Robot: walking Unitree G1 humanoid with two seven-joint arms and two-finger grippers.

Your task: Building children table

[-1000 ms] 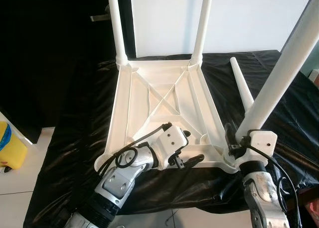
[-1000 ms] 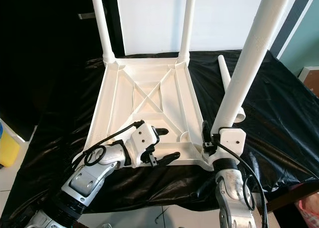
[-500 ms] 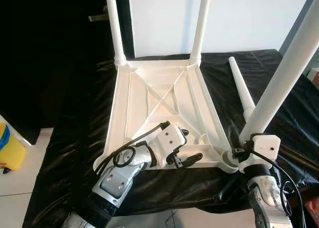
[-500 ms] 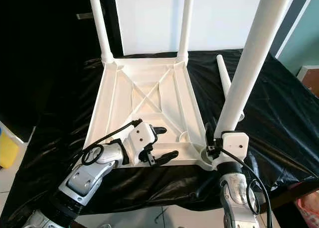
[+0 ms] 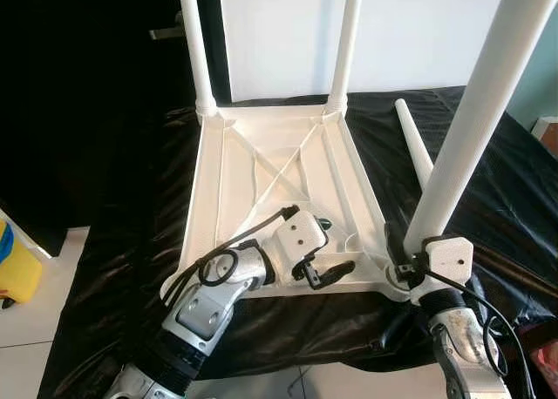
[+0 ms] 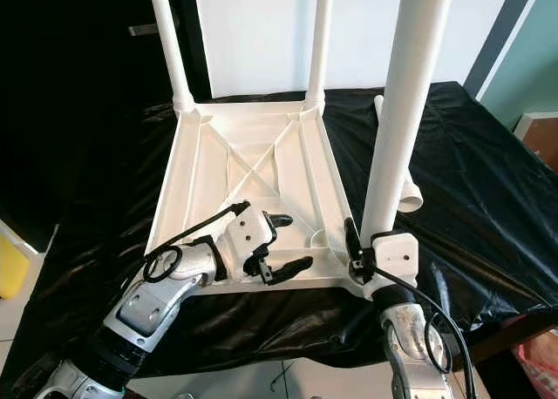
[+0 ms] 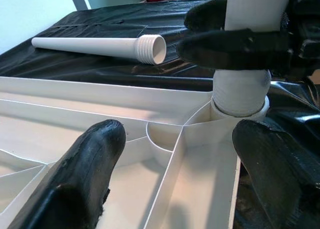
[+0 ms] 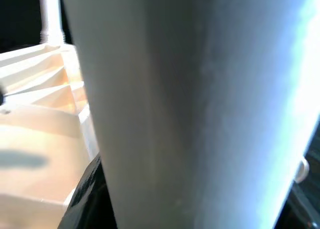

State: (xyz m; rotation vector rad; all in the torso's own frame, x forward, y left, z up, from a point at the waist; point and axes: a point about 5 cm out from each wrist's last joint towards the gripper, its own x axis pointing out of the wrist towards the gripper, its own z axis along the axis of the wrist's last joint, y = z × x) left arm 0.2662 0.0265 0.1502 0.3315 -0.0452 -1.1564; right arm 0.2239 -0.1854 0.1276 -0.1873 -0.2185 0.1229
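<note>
A white plastic table top [image 5: 261, 168] lies upside down on a black sheet [image 5: 131, 216]. Two white legs [image 5: 193, 42] [image 5: 347, 42] stand in its far corners. My right gripper [image 6: 368, 242] is shut on the base of a third leg [image 5: 475, 111], which stands almost upright in the near right corner socket [image 7: 239, 106]. A fourth leg [image 5: 414, 146] lies loose on the sheet to the right. My left gripper [image 5: 330, 247] is open over the near rim of the top, just left of that socket, with its fingers [image 7: 90, 174] on either side of the rim's ribs.
The black sheet hangs over the near edge of the support. A yellow object [image 5: 13, 268] sits on the tiled floor at the left. A white wall [image 5: 279, 33] rises behind, and brown furniture [image 6: 540, 133] stands at the far right.
The leg in my right gripper has swung from leaning right to nearly upright over the near right socket. My left gripper has stayed open at the near rim. The camera has shifted slightly.
</note>
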